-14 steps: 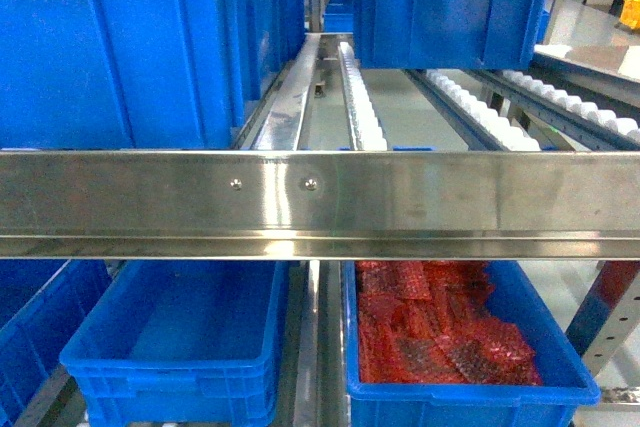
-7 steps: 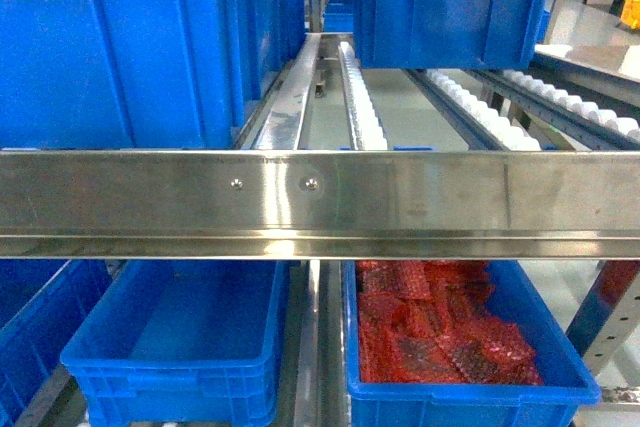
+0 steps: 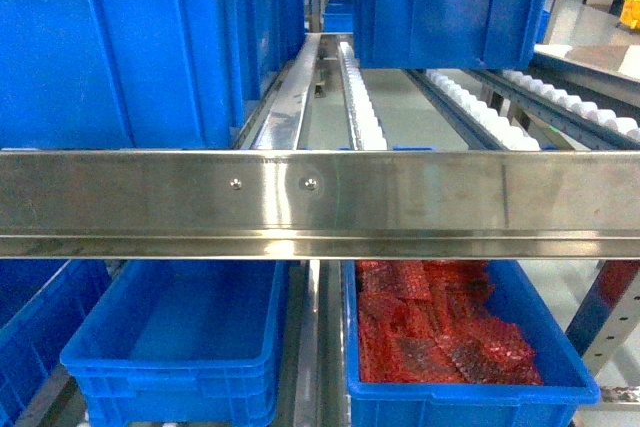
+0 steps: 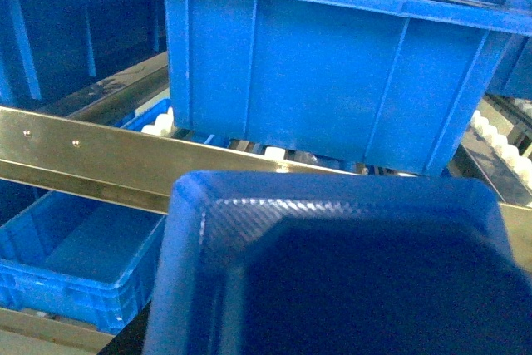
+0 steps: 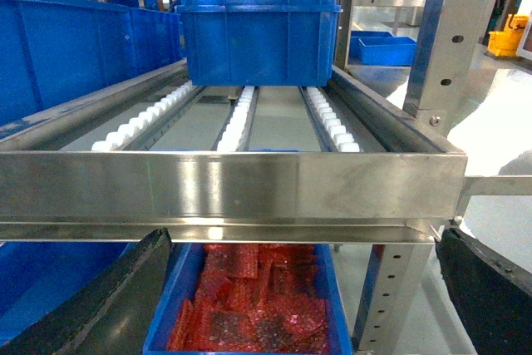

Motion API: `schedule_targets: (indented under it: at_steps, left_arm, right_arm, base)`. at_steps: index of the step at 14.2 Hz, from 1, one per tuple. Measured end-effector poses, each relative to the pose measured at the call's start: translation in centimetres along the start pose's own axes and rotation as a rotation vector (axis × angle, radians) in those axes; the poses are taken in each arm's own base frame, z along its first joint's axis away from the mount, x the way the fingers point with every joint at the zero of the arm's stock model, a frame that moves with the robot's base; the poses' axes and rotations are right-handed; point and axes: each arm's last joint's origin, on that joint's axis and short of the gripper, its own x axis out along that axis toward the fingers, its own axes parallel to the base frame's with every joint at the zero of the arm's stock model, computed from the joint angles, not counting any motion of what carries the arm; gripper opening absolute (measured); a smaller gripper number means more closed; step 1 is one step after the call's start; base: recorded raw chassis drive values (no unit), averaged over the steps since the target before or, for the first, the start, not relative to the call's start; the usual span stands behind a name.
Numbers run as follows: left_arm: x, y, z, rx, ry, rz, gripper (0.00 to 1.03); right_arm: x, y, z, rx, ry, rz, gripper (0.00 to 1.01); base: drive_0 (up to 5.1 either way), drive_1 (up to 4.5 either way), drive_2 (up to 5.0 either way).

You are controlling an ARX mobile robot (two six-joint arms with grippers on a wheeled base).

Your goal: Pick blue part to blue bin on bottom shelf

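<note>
Nothing changed in the last second: head view identical. Blue part (image 4: 332,272) fills my left wrist view, apparently carried, grip unseen. Right fingers (image 5: 91,305) spread, empty. Blue bin (image 3: 175,342) on bottom shelf sits empty below the rail (image 3: 320,202); drop pending.

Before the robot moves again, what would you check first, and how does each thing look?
1. Blue part held firmly: cannot tell; it fills the left wrist view and the left jaws are hidden.
2. Left bottom bin empty: ok.
3. Right bottom bin holds red pieces, so it is the wrong target: ok, spotted.
4. Steel rail crosses above both bins: not ok, the part must pass beneath.
5. Right jaws wide apart, nothing between: ok.
</note>
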Motion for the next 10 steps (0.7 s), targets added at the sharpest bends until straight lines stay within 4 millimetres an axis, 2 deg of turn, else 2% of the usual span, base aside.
schedule_targets:
  at_steps: [10]
  left_arm:
    - [0.00,0.00,0.00,0.000,0.000,0.000,0.43]
  right_arm:
    - [0.00,-0.01,0.00,0.000,0.000,-0.003,0.98]
  base:
    - [0.0,0.00,0.0]
